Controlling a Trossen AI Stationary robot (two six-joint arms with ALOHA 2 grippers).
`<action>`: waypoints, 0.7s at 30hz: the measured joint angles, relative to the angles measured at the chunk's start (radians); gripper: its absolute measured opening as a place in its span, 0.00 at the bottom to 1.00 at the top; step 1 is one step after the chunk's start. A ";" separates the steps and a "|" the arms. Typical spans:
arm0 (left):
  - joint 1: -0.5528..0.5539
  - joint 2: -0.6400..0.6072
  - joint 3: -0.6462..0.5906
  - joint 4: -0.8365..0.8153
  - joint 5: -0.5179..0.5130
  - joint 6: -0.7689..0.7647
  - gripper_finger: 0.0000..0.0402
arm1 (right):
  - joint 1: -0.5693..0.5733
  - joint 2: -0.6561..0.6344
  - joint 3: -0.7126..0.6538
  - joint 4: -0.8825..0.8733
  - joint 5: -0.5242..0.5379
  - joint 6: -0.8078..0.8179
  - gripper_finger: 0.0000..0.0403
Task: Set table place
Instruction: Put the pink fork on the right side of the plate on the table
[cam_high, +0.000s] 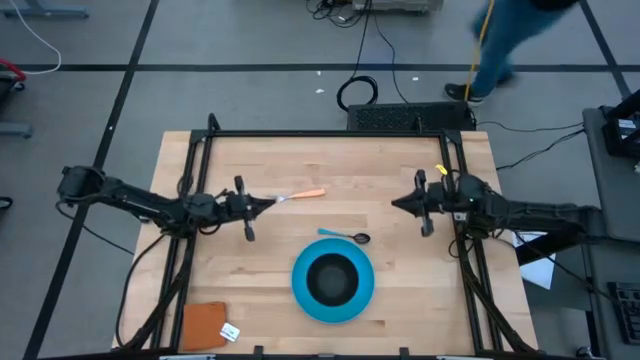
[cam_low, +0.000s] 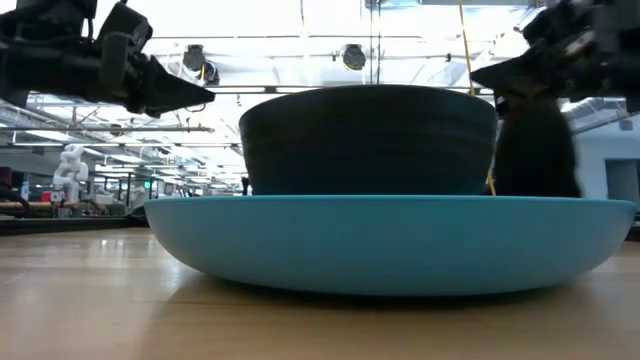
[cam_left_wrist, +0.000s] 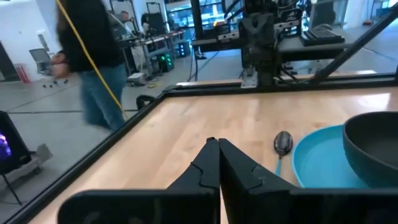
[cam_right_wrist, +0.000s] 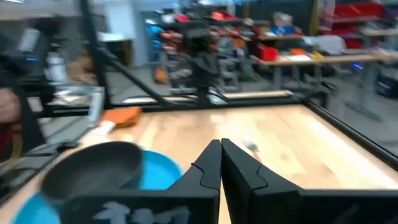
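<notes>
The bowl (cam_high: 332, 278) sits in the plate (cam_high: 303, 291), but the spoon (cam_high: 345, 236) at its twelve o'clock and the fork (cam_high: 300, 195) toward eleven look unplaced, while the left gripper (cam_high: 266, 203) and right gripper (cam_high: 397, 204) hover closed and empty.

The right gripper (cam_right_wrist: 220, 163) hangs over the light-wood butcher-block worktop (cam_right_wrist: 292, 143) with its dark jaws pressed together, no gap between them. Off to one side of the jaws sits a smaller black bowl (cam_right_wrist: 93, 169) on a round bright-blue plate (cam_right_wrist: 158, 169). Farther out beyond them lies a small brown-orange square (cam_right_wrist: 121, 116). Just past the jaw tips, a blurred pale object rests on the wood.
</notes>
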 joint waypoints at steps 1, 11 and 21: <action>0.010 -0.004 -0.001 -0.001 0.012 -0.004 0.00 | -0.011 0.029 0.013 -0.001 0.017 0.002 0.00; 0.042 -0.017 -0.005 -0.026 0.025 -0.053 0.00 | -0.114 0.357 0.209 -0.128 0.029 0.013 0.00; 0.043 -0.017 -0.005 -0.023 0.025 -0.047 0.08 | -0.150 0.686 0.511 -0.352 -0.121 -0.086 0.06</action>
